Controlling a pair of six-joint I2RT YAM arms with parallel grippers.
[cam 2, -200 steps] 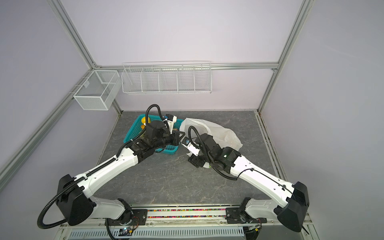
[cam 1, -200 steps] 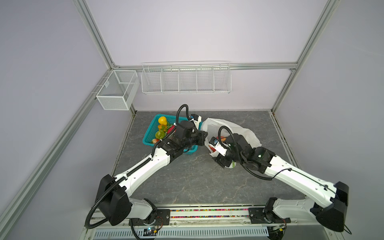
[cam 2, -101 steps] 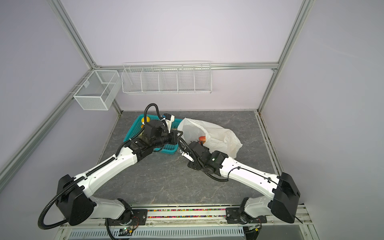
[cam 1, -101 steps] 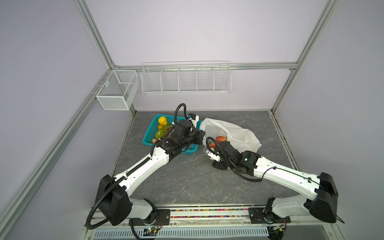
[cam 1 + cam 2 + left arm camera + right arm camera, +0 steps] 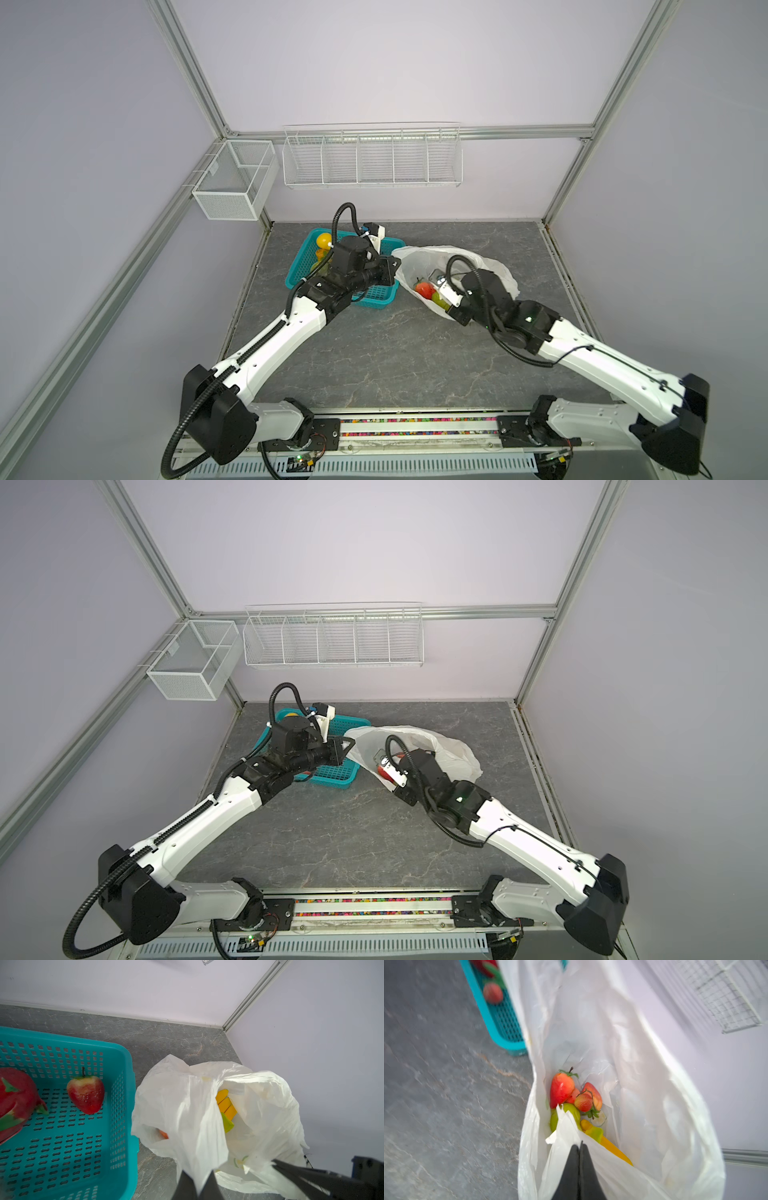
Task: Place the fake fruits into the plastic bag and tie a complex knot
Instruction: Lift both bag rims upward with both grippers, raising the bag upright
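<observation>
Right of the teal basket (image 5: 124, 1095), my right gripper (image 5: 579, 1145), just closed, is clamping the plastic bag (image 5: 623, 1053) at its near rim. My left gripper (image 5: 198, 1180) is pinching the left rim, so the mouth is staying open for the remaining fake fruits (image 5: 85, 1095).

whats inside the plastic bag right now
In the plastic bag: red strawberries, a green fruit and a yellow banana-like piece. A fold of the bag's rim covers part of them, so anything beneath cannot be seen.
</observation>
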